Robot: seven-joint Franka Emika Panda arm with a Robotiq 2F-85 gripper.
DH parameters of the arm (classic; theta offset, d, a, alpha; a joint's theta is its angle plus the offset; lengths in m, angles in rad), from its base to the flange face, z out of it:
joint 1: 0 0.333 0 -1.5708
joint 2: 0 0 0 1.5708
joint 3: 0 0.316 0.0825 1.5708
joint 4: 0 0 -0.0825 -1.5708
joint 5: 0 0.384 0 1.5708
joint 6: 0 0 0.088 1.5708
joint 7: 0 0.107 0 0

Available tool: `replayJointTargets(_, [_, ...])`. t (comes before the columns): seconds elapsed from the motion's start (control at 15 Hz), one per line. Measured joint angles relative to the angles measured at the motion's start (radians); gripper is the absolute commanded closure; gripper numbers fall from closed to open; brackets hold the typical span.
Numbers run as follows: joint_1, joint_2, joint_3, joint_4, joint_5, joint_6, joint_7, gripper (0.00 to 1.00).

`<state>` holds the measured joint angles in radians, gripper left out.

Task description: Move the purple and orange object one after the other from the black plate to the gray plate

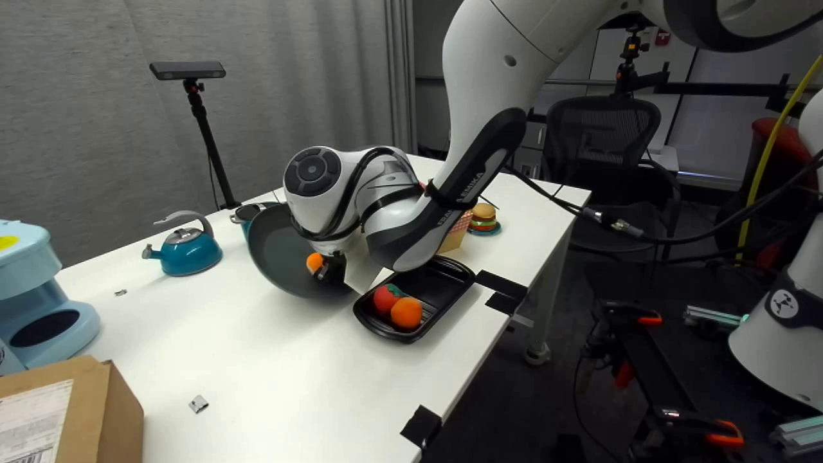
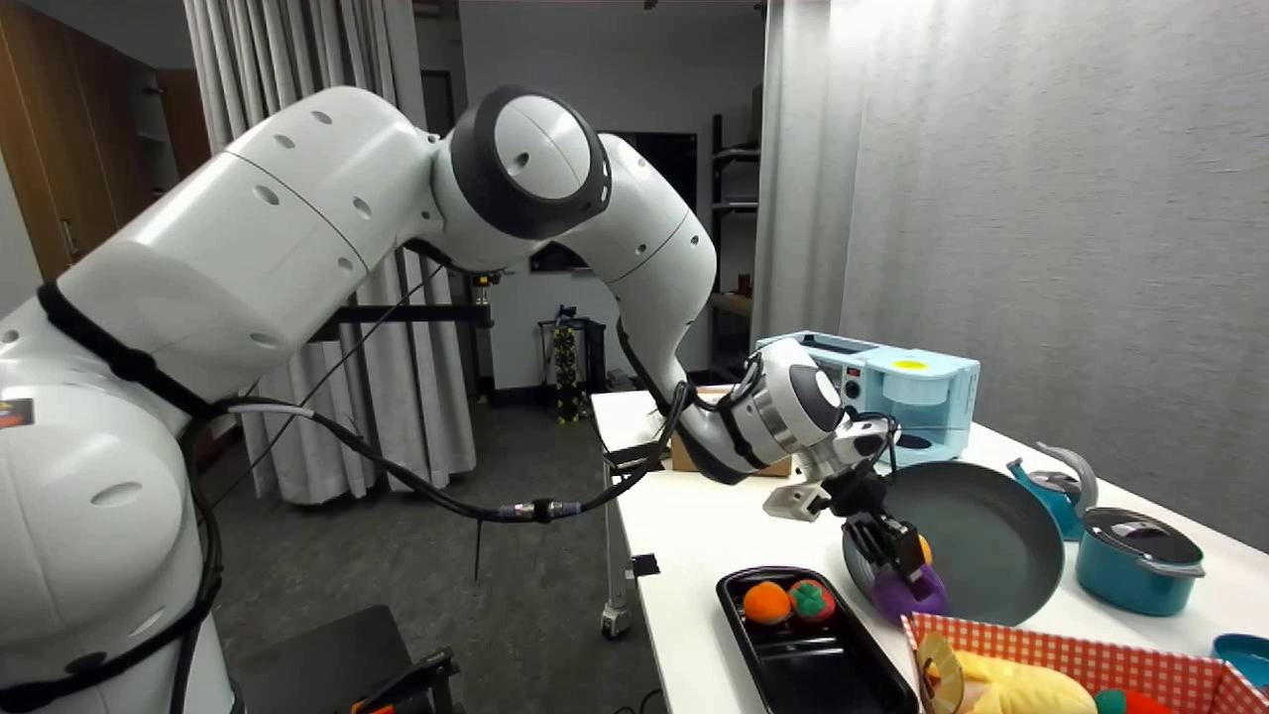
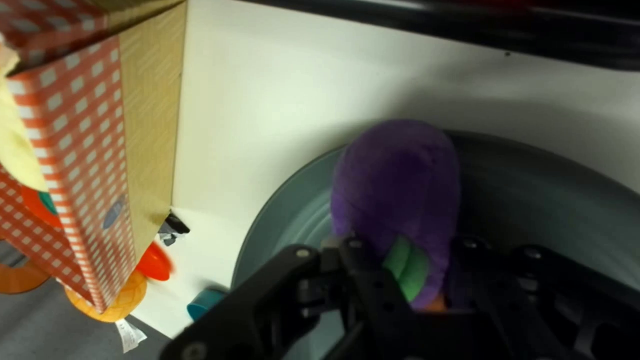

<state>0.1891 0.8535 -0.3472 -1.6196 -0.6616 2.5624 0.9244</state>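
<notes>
The purple object [image 2: 907,595], an eggplant shape with a green top, shows between my fingers in the wrist view [image 3: 395,185]. My gripper [image 3: 412,245] has a finger against each side of it and looks shut on it, low over the gray plate's near rim. The gray plate [image 2: 1001,545] looks tilted in both exterior views [image 1: 280,251]. An orange object [image 1: 315,262] is at the gray plate behind the gripper, mostly hidden; a sliver shows in the wrist view [image 3: 436,303]. The black plate [image 1: 443,283], a rectangular tray, holds another orange ball [image 1: 406,313] and a red tomato [image 1: 388,298].
A red checkered box [image 2: 1091,650] with toy food stands close beside the gray plate. A teal pot [image 2: 1135,570] and a teal kettle [image 1: 189,251] stand behind it. A light blue appliance [image 1: 38,296], a cardboard box [image 1: 71,411] and a toy burger [image 1: 483,218] are also on the table.
</notes>
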Motion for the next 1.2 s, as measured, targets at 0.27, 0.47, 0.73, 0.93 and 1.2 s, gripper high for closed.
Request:
replayJointTargets(0.27, [0.009, 0.001, 0.002, 0.006, 0.0, 0.0, -0.009, 0.93])
replayJointTargets(0.47, [0.013, 0.001, 0.004, 0.007, 0.001, 0.0, -0.01, 0.93])
replayJointTargets(0.73, [0.013, 0.001, 0.005, 0.006, 0.002, 0.0, -0.01, 0.93])
replayJointTargets(0.93, [0.013, 0.001, 0.005, 0.006, 0.005, 0.0, -0.01, 0.38])
replayJointTargets(1.2, [0.013, 0.001, 0.006, 0.004, 0.011, -0.001, -0.018, 0.06])
